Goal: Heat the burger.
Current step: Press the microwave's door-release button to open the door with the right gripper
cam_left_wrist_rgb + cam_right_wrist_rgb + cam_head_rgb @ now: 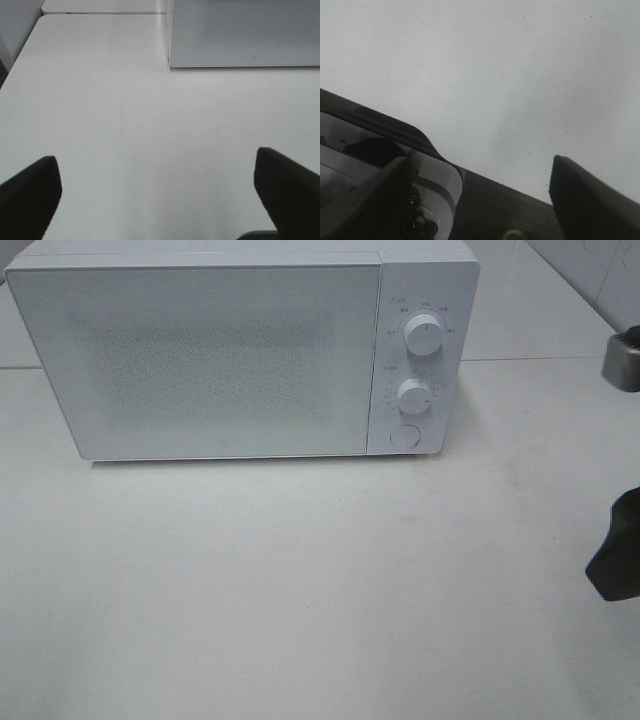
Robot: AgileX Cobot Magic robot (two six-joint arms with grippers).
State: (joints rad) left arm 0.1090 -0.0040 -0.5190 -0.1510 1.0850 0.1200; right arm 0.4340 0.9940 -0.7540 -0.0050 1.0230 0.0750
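Both sets of jaws are spread and empty, left gripper (156, 167) parked and right gripper (480, 165) moving, both clear of the shut microwave (220, 350) at the bench's (300, 590) back edge; we see no burger (perhaps inside).

One white microwave oven (200, 350), two round dials (425, 335), one round button (404, 436), one bench (300, 590), and two end effectors: the left end effector (155, 157) and the right end effector (481, 159).

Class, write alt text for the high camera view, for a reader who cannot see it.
A white microwave with its door closed stands on a white table, seen from above. Its right panel has two dials and a round button; a dark arm part shows at the right edge.
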